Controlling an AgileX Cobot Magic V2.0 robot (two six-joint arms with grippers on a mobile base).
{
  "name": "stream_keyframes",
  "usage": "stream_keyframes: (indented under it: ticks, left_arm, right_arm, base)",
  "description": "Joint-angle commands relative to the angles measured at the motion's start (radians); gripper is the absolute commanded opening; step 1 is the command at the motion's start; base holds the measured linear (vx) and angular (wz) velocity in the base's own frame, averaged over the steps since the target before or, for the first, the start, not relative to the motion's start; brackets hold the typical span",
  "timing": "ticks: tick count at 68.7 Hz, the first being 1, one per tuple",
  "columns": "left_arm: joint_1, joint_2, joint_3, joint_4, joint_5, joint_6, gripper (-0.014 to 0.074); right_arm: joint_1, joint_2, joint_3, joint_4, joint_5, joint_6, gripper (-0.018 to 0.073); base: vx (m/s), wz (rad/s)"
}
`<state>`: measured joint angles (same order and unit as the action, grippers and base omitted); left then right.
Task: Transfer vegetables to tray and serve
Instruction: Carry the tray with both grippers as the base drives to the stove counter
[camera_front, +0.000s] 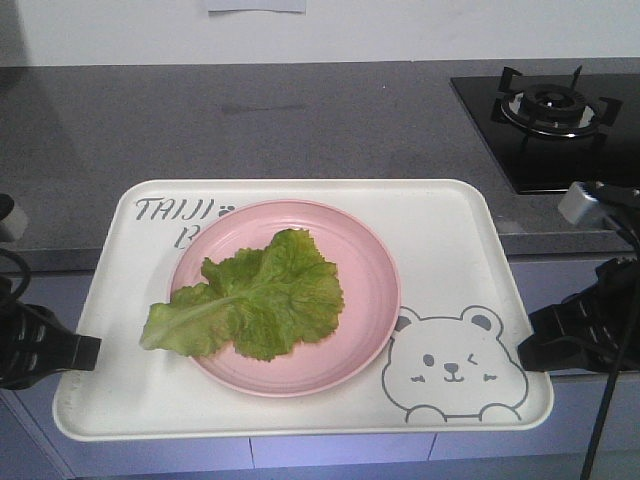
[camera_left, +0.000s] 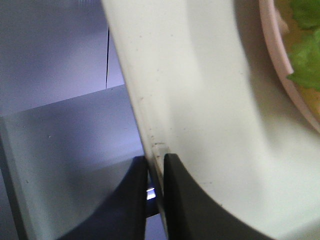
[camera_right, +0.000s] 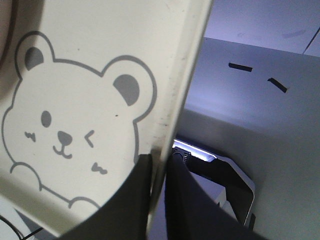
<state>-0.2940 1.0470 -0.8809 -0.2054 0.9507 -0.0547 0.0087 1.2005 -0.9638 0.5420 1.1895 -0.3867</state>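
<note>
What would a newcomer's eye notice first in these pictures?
A crinkly green lettuce leaf lies on a pink plate on a cream tray. The left gripper and the right gripper each pinch a side rim of that tray. A gas burner sits back right.

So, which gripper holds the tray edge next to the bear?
The right gripper: it clamps the tray rim beside the bear, while the left gripper clamps the plain opposite rim.

One cream-white rectangular plastic tray (camera_front: 450, 230), one round pink plate (camera_front: 372, 250), one crinkly green lettuce leaf (camera_front: 265, 295), one black gas burner (camera_front: 555, 105), and two black tools: left tool (camera_front: 93, 352), right tool (camera_front: 523, 350).
</note>
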Motion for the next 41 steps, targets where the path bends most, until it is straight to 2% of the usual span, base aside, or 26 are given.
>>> stream_keyframes:
  ticks: [1,41]
  left_arm:
    - [-0.011,-0.016,-0.027,-0.037,-0.076,0.033,-0.0006]
    - [-0.011,-0.016,-0.027,-0.037,-0.076,0.033,-0.0006]
  right_arm:
    - [0.011,-0.026,-0.026,0.075,0.045,-0.055,-0.0003]
    - [0.011,-0.026,-0.026,0.075,0.045,-0.055,-0.0003]
  base:
    - [0.12,0.02]
    - [0.16,0.05]
